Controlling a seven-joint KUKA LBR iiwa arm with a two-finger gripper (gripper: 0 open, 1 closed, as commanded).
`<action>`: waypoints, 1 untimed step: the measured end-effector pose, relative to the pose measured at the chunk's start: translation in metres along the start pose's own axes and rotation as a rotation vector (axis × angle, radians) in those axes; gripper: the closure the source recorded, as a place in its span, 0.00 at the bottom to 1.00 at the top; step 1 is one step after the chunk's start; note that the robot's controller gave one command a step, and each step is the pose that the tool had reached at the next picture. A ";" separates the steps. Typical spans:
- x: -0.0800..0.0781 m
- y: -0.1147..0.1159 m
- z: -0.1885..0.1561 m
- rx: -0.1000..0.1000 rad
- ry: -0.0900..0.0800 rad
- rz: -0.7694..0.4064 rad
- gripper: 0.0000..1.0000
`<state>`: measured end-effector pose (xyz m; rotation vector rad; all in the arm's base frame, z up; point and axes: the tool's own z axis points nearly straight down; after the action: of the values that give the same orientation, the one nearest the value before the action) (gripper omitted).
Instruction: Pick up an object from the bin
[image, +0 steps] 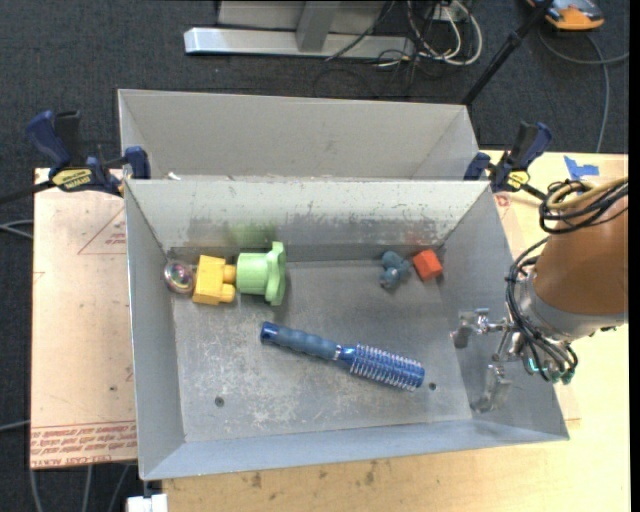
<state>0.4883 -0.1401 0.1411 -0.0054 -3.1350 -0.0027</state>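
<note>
My gripper (479, 358) hangs over the bin's right slope, its two metal fingers spread apart and nothing between them. It is open. A blue hairbrush (341, 357) lies on the bin floor just left of it, with the bristle end pointing toward the fingers and a small gap between them. Farther back, an orange block (427, 264) and a small grey-blue piece (391, 270) rest against the rear wall.
Along the back left lie a green plastic spool (264, 272), a yellow block (212, 280) and a shiny clear ball (179, 277). The arm's orange cover and cables stand over the right rim.
</note>
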 end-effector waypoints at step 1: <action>-0.025 0.107 0.074 -0.003 -0.004 -0.154 0.00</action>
<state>0.5134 -0.0332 0.0672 0.2363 -3.1302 -0.0076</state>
